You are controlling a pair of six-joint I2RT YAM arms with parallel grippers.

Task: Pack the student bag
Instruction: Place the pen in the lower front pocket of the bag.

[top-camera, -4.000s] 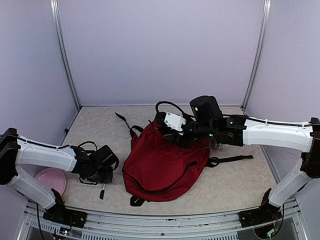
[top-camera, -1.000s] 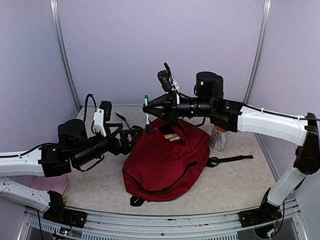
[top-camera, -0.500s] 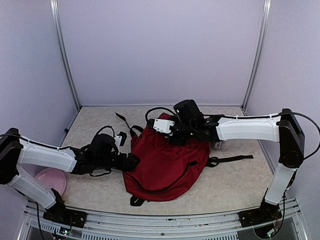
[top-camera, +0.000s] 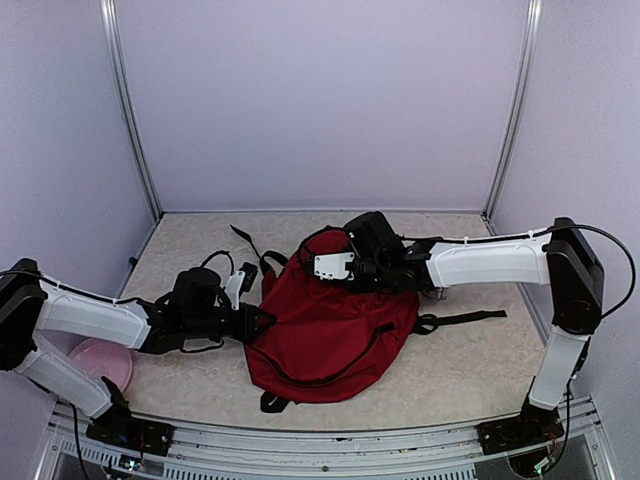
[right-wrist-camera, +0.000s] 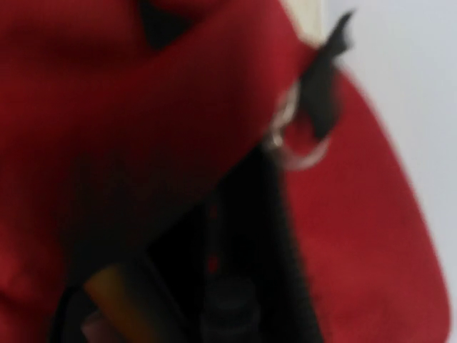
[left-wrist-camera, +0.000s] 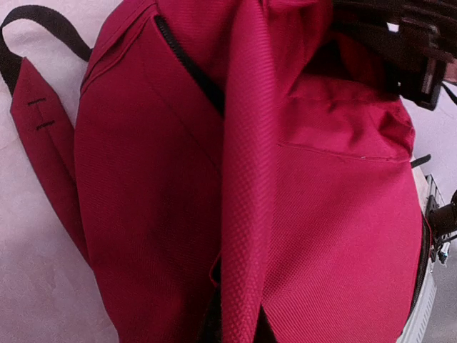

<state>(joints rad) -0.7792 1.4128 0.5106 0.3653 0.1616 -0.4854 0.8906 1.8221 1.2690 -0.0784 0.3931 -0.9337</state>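
Observation:
The student bag (top-camera: 330,330), dark red with black straps, lies flat in the middle of the table. My left gripper (top-camera: 262,318) is at its left edge. In the left wrist view a raised fold (left-wrist-camera: 243,214) of the student bag (left-wrist-camera: 335,214) runs into my left gripper (left-wrist-camera: 239,330), which is shut on it. My right gripper (top-camera: 325,256) is pushed into the bag's top opening, its fingers hidden by fabric. The blurred right wrist view shows the dark inside of the bag (right-wrist-camera: 371,214), a zipper pull with a metal ring (right-wrist-camera: 303,139) and a yellowish object (right-wrist-camera: 118,286).
A pink plate (top-camera: 100,360) lies by the left arm's base. A clear cup (top-camera: 437,291) stands behind the right forearm. Black straps trail right (top-camera: 465,319) and back left (top-camera: 245,243) of the bag. Panel walls enclose the table.
A second ago both arms were raised and the right gripper held a pen over the bag. Both have come down. The left gripper has shut on the bag's edge; the right has gone deeper into the opening.

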